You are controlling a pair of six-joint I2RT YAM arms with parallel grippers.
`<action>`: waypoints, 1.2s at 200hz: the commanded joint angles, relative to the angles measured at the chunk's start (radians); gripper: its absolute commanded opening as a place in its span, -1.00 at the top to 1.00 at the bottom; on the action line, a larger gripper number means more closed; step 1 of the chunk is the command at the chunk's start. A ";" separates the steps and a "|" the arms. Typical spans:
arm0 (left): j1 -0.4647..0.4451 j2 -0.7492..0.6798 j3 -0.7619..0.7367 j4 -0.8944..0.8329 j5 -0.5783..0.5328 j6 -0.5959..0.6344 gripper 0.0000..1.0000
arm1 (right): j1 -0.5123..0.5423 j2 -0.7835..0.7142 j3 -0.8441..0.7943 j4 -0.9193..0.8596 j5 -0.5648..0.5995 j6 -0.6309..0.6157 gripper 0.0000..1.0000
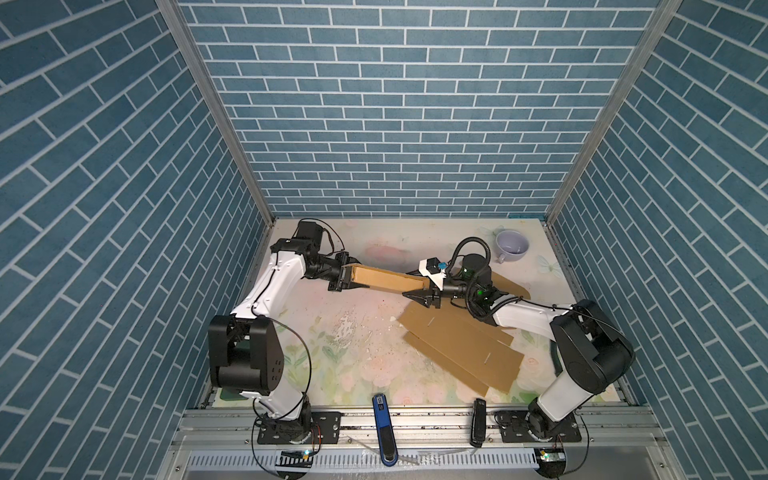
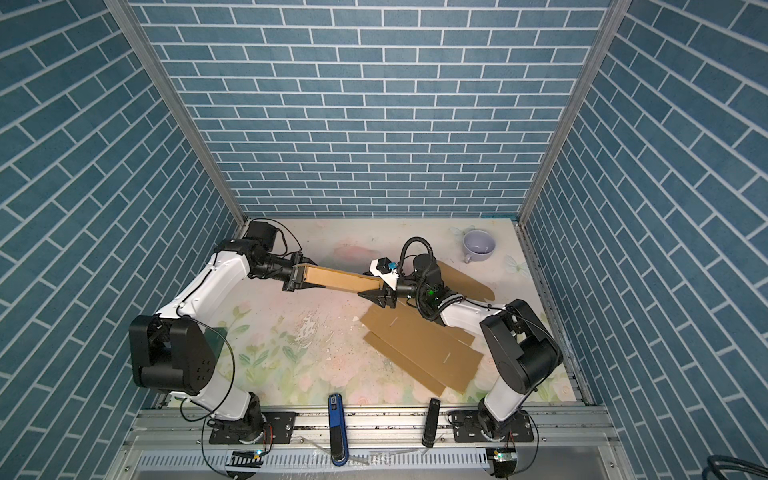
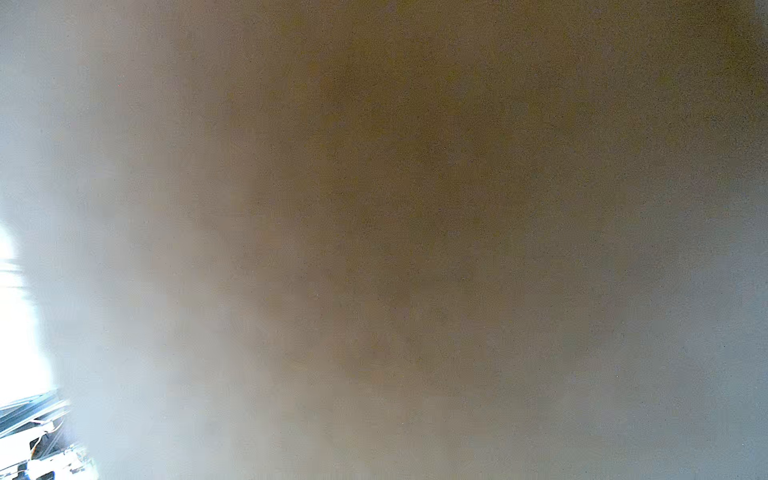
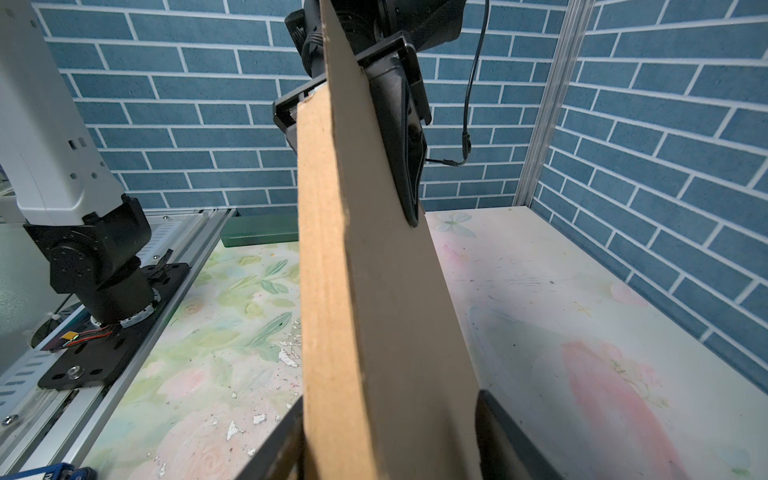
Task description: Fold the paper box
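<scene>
Floral table [image 1: 324,365], lavender mug [image 1: 516,254], left gripper [image 1: 358,276] clamped on paper box [image 1: 388,280], right gripper [image 1: 409,283] hold unclear

White shells and black joints make up the left arm [image 1: 270,286] and right arm [image 1: 519,316]; left gripper [image 1: 358,276] and right gripper [image 1: 411,283] are black. Thin black cables [image 1: 309,363] loop off both.

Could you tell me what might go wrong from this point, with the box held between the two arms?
1. The paper box is held above the table, clamped at one end by the left gripper. The jaws of the right gripper only straddle the other end, so uneven closing could twist or crush it.
2. Cardboard fills the left wrist view, so a slip there might go unseen.
</scene>
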State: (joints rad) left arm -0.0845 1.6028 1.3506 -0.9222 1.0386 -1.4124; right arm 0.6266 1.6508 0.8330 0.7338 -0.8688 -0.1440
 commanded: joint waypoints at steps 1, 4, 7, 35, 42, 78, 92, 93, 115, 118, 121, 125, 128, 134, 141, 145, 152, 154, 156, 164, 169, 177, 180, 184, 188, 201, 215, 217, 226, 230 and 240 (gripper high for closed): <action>0.003 0.018 0.020 -0.010 0.018 0.017 0.91 | 0.008 0.014 0.001 0.026 -0.026 0.011 -0.21; 0.003 0.017 0.021 -0.010 0.019 0.018 0.91 | 0.008 0.015 0.001 0.026 -0.027 0.011 -0.20; 0.003 0.019 0.022 -0.010 0.017 0.018 0.90 | 0.008 0.015 0.003 0.025 -0.028 0.012 -0.21; 0.002 0.020 0.022 -0.011 0.017 0.017 0.91 | 0.011 0.026 0.014 0.021 -0.034 0.011 -0.20; 0.002 0.020 0.021 -0.012 0.017 0.018 0.90 | 0.012 0.027 0.015 0.020 -0.033 0.011 -0.20; 0.001 0.023 0.029 -0.010 0.019 0.019 0.90 | 0.013 0.037 0.026 0.008 -0.037 0.006 -0.15; 0.000 0.024 0.029 -0.008 0.018 0.020 0.90 | 0.015 0.039 0.028 0.009 -0.037 0.006 -0.07; 0.000 0.024 0.029 -0.006 0.018 0.019 0.90 | 0.015 0.038 0.028 0.008 -0.036 0.006 -0.07; 0.000 0.028 0.022 0.001 0.021 0.021 0.89 | 0.015 0.034 0.028 0.007 -0.038 0.006 0.04; 0.000 0.028 0.020 0.002 0.021 0.020 0.89 | 0.015 0.033 0.027 0.007 -0.039 0.005 0.06; 0.000 0.029 0.020 0.005 0.023 0.020 0.88 | 0.015 0.032 0.028 0.007 -0.038 0.005 0.07; 0.000 0.029 0.019 0.007 0.024 0.020 0.88 | 0.014 0.031 0.028 0.004 -0.038 0.005 0.08; 0.000 0.030 0.018 0.009 0.026 0.020 0.88 | 0.015 0.029 0.028 0.003 -0.038 0.005 0.09; 0.000 0.033 0.018 0.011 0.026 0.020 0.86 | 0.015 0.026 0.026 0.001 -0.038 0.003 0.12; 0.000 0.035 0.016 0.014 0.029 0.021 0.82 | 0.015 0.024 0.025 -0.003 -0.039 0.001 0.15; 0.000 0.038 0.015 0.017 0.031 0.020 0.81 | 0.014 0.022 0.025 -0.004 -0.039 0.000 0.17; 0.000 0.041 0.014 0.021 0.034 0.022 0.77 | 0.015 0.021 0.025 -0.007 -0.037 0.000 0.18; 0.001 0.044 0.014 0.023 0.035 0.022 0.76 | 0.015 0.019 0.025 -0.009 -0.038 0.000 0.19; 0.000 0.044 0.013 0.024 0.036 0.023 0.76 | 0.015 0.018 0.025 -0.011 -0.037 0.000 0.20; 0.002 0.050 0.013 0.029 0.038 0.021 0.72 | 0.014 0.016 0.026 -0.018 -0.040 -0.001 0.23; 0.002 0.054 0.012 0.032 0.038 0.023 0.69 | 0.015 0.015 0.026 -0.022 -0.040 -0.002 0.25; 0.002 0.060 0.013 0.038 0.040 0.022 0.66 | 0.015 0.011 0.025 -0.029 -0.039 -0.006 0.28; 0.002 0.061 0.013 0.041 0.041 0.023 0.66 | 0.015 0.009 0.025 -0.031 -0.038 -0.007 0.29; 0.002 0.066 0.014 0.044 0.043 0.023 0.65 | 0.015 0.009 0.024 -0.034 -0.038 -0.009 0.30; 0.002 0.070 0.016 0.046 0.045 0.025 0.65 | 0.015 0.007 0.023 -0.036 -0.038 -0.010 0.31; 0.002 0.082 0.022 0.045 0.046 0.035 0.58 | 0.015 0.000 0.021 -0.048 -0.037 -0.018 0.33; 0.002 0.098 0.031 0.041 0.049 0.051 0.46 | 0.015 -0.006 0.021 -0.060 -0.037 -0.024 0.37; 0.003 0.100 0.031 0.040 0.049 0.053 0.44 | 0.015 -0.006 0.020 -0.060 -0.036 -0.025 0.37; 0.005 0.110 0.042 0.038 0.049 0.067 0.34 | 0.015 -0.008 0.020 -0.063 -0.035 -0.026 0.38; 0.006 0.115 0.046 0.036 0.049 0.072 0.29 | 0.015 -0.008 0.020 -0.062 -0.036 -0.025 0.38; 0.009 0.128 0.058 0.030 0.049 0.087 0.19 | 0.015 -0.010 0.020 -0.064 -0.036 -0.026 0.40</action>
State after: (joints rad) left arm -0.0826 1.6997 1.3621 -0.9287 1.0813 -1.3895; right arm 0.6281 1.6722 0.8349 0.6804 -0.8814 -0.2024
